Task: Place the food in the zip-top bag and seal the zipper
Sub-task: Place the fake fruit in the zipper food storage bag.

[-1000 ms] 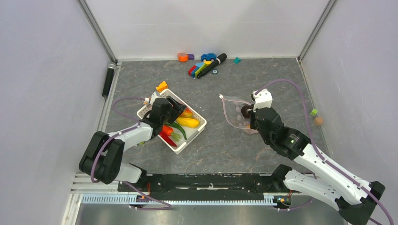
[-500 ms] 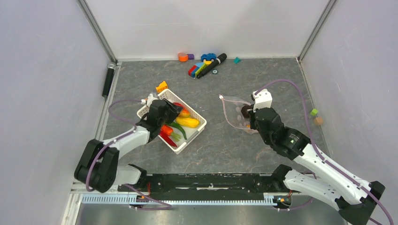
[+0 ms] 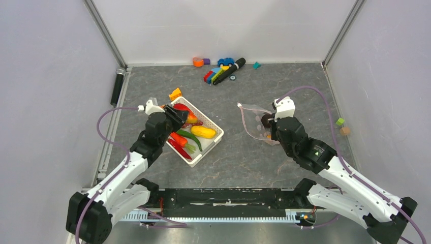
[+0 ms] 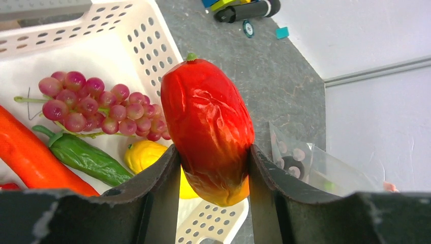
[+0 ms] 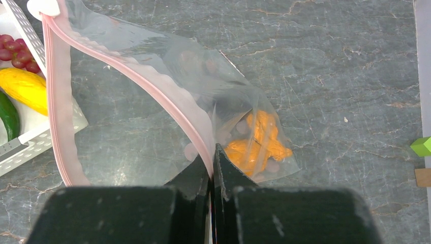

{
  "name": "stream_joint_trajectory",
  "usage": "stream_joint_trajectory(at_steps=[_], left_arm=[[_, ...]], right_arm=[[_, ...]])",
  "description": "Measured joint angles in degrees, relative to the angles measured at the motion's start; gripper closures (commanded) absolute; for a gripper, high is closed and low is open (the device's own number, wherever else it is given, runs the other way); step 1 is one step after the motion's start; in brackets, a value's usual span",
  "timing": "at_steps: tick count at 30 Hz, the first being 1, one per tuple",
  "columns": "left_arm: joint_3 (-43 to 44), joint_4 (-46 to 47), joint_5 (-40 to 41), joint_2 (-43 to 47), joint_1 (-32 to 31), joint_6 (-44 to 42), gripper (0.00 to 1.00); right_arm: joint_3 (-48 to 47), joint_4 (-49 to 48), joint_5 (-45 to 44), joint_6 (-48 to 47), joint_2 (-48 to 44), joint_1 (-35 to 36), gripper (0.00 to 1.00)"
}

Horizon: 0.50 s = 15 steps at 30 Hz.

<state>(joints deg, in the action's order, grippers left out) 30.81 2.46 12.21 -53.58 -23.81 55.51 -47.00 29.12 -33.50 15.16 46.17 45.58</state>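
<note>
Red plastic mango [image 4: 208, 129] pinched in the left claw [image 4: 211, 152], over the white basket [image 4: 147, 35] edge.
Likely light, stiff, slick; grip across its middle. Right claw [image 5: 211, 162] pinches the limp zip-top bag [image 5: 203, 66] by its zipper [image 5: 152, 89].

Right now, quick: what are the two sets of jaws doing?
Left gripper: closed, holding the red mango.
Right gripper: closed, pinching the zip-top bag at its pink mouth edge.
</note>
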Motion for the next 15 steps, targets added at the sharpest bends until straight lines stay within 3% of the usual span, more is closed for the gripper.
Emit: stream_joint_trajectory(at_steps=[5, 10, 15], left_arm=[[0.0, 0.2, -3.5, 2.6, 0.0, -4.2, 0.98], [0.0, 4.6, -13.0, 1.7, -0.3, -7.6, 0.98], [0.7, 9.0, -19.1, -0.9, -3.9, -10.2, 0.98]], right_arm=[[0.0, 0.0, 0.0, 0.0, 0.0, 0.0, 0.94], [0.0, 0.0, 0.3, 0.0, 0.0, 0.0, 0.94], [0.0, -0.1, 0.7, 0.0, 0.0, 0.0, 0.94]])
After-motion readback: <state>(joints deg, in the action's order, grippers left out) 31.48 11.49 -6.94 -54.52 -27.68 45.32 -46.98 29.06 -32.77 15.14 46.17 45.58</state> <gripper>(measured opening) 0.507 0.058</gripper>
